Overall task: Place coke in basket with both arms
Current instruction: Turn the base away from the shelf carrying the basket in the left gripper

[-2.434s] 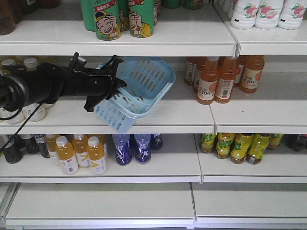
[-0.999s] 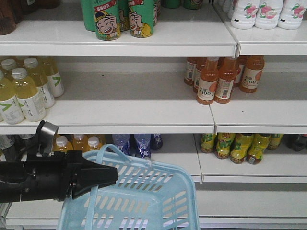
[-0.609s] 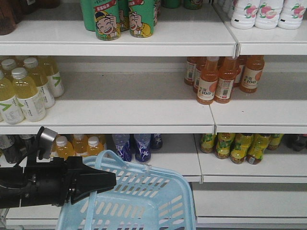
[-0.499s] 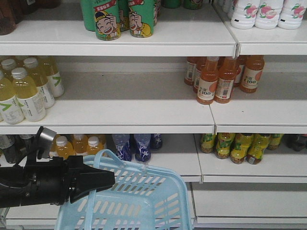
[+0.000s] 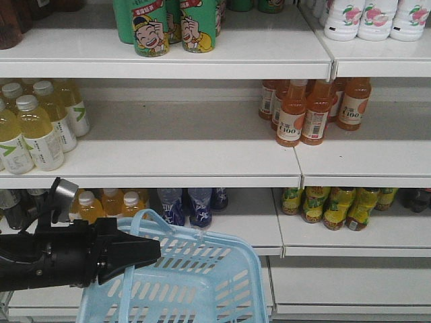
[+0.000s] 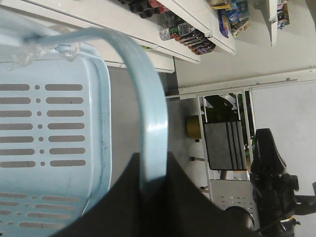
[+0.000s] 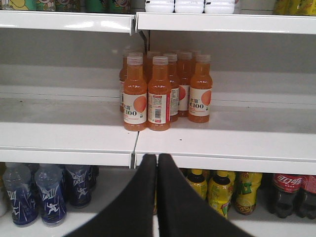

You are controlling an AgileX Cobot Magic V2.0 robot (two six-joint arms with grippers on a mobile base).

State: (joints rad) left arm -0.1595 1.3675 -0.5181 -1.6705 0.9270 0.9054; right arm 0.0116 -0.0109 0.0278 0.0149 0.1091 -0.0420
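- Left arm (image 5: 40,259): matt black, rounded barrel body, left of the basket (image 5: 202,282).
- Left pincer (image 5: 156,250): black wedge narrowing to a blunt tip, at the basket's left rim.
- Silver-grey piece (image 5: 65,191): small, boxy, on a black stalk, above and left of the basket. A thin black cable (image 5: 47,214) curls beneath it.
- Right arm (image 6: 274,182): black, blocky jointed segments, well right of the basket in the left wrist view.
- Right pincer (image 7: 157,158): two smooth black fingers (image 7: 138,202), tapered and round-tipped, with a hairline seam between them.

Light blue slotted basket (image 5: 202,272) hangs by its handle; coke (image 7: 285,195) stands upright on lower shelf (image 7: 276,224).
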